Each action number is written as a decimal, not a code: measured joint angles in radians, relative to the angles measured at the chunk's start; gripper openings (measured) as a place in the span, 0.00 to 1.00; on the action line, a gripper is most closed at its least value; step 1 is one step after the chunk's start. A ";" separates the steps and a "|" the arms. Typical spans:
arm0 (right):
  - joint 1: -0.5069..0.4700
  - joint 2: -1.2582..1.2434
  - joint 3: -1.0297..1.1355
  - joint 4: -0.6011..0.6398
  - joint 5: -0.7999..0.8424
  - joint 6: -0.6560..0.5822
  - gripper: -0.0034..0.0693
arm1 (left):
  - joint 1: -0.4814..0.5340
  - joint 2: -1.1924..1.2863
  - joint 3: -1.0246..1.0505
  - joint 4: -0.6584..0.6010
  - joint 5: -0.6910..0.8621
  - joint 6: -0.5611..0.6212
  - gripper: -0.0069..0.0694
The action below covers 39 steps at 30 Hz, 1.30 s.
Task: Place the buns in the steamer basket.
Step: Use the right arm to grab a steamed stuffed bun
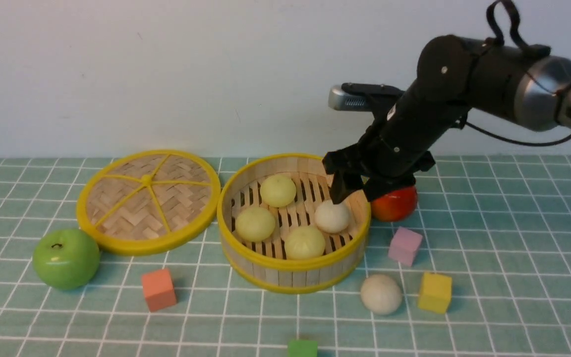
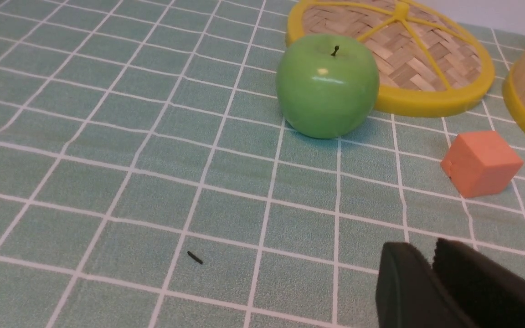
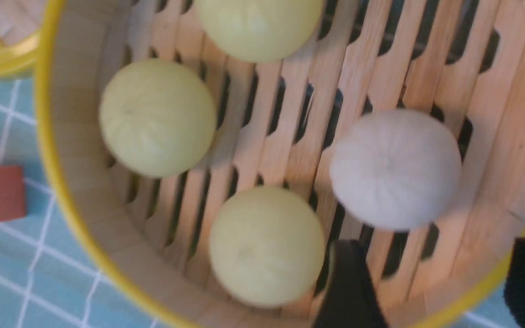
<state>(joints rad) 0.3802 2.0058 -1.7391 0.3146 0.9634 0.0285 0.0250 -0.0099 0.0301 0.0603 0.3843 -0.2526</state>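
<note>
The steamer basket (image 1: 293, 270) stands mid-table and holds three pale yellow-green buns (image 1: 278, 190) (image 1: 255, 224) (image 1: 305, 242) and one off-white bun (image 1: 332, 216). A second off-white bun (image 1: 381, 294) lies on the cloth in front of the basket's right side. My right gripper (image 1: 354, 191) hovers open and empty over the basket's right rim, just above the white bun. In the right wrist view the basket (image 3: 62, 182) fills the frame, with the white bun (image 3: 394, 168) lying free between and beyond the fingers (image 3: 349, 287). My left gripper (image 2: 431, 255) is shut and empty, low over the cloth.
The flat woven lid (image 1: 149, 201) lies left of the basket, a green apple (image 1: 66, 258) in front of it. A red-orange fruit (image 1: 394, 203) sits behind the right gripper. Orange (image 1: 158, 289), pink (image 1: 405, 246), yellow (image 1: 434, 292) and green (image 1: 302, 348) cubes are scattered around.
</note>
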 joint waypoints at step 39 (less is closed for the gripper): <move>0.000 -0.142 0.600 0.116 -0.382 -0.076 0.47 | 0.000 0.000 0.000 0.000 0.000 0.000 0.27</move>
<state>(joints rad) 0.3802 1.8639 -1.1395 0.4306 0.5816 -0.0478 0.0250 -0.0099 0.0301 0.0603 0.3843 -0.2526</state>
